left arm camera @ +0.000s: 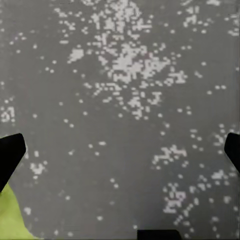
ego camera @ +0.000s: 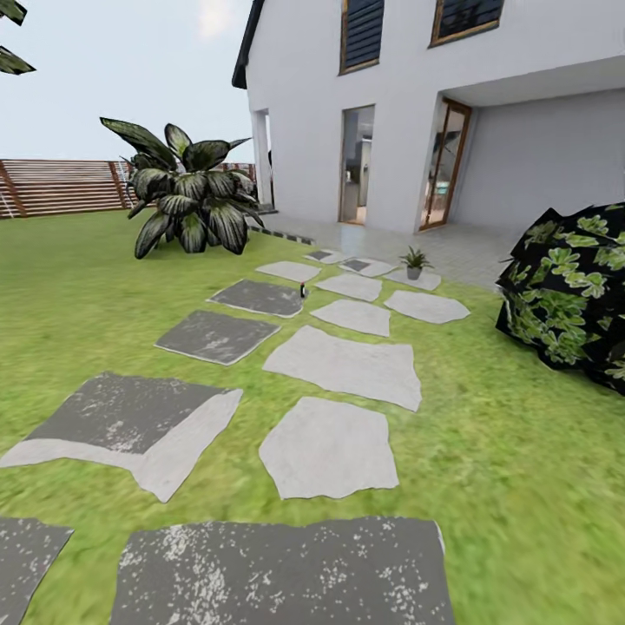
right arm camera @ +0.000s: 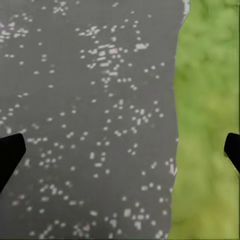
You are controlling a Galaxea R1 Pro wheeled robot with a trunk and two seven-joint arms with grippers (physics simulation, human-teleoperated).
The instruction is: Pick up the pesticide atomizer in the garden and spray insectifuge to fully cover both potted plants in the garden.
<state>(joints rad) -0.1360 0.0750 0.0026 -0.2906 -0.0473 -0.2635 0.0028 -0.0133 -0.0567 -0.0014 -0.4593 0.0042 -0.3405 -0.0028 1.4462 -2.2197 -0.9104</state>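
Note:
Far ahead on the lawn, a small slim dark object with a red top, the pesticide atomizer (ego camera: 303, 291), stands between the stepping stones. One potted plant (ego camera: 414, 259), a low green rosette in a round grey pot, sits on a pale stone near the house terrace. I cannot make out any specks on its leaves at this distance. My left gripper (left arm camera: 120, 150) is open over a dark speckled stone (left arm camera: 125, 100), with nothing between its black fingertips (left arm camera: 11, 152). My right gripper (right arm camera: 120, 152) is also open, above the edge where stone (right arm camera: 90, 115) meets grass (right arm camera: 205, 125).
A path of pale and dark stepping stones (ego camera: 343, 365) runs across the lawn toward the white house (ego camera: 417, 104). A large dark-leaved plant (ego camera: 191, 195) stands at the left, a dark leafy bush (ego camera: 569, 286) at the right, and a brown slatted fence (ego camera: 61, 187) behind.

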